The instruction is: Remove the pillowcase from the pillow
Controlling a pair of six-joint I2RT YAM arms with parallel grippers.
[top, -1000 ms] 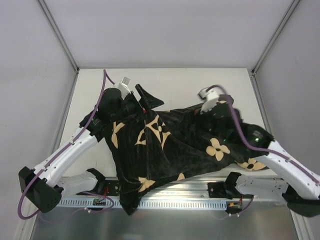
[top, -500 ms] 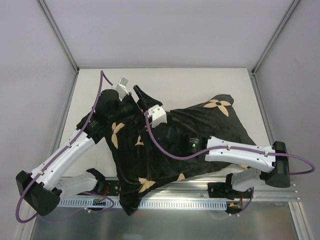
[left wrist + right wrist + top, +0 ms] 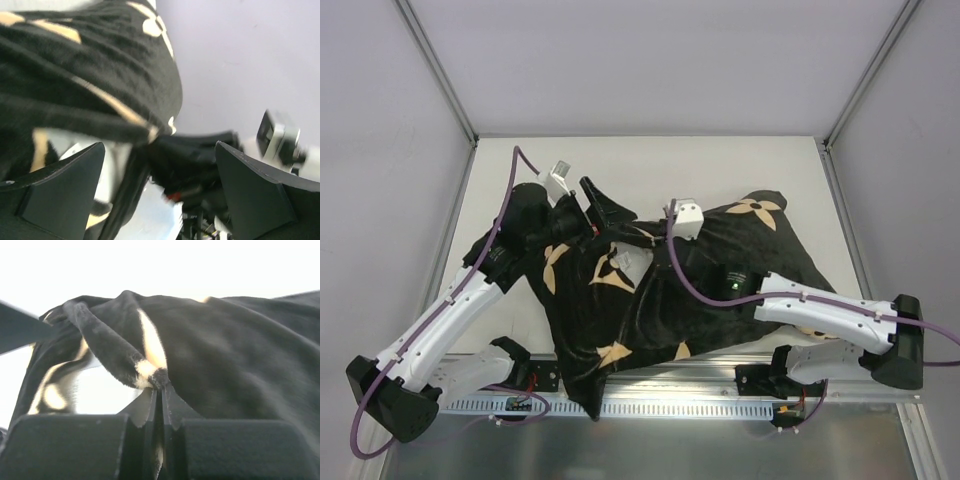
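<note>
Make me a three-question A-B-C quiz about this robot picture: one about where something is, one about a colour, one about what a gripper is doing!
1. Where does the pillowcase lie?
A on the table
B on the floor
C on a shelf

2. Its flowers are:
A blue
B tan
C green

3. The right gripper is:
A wide open
B holding a cup
C shut on the pillowcase

Answers: 1 A, the top view shows it spread there; 2 B, tan petals on black; 3 C, the right wrist view shows it pinching a fold.
</note>
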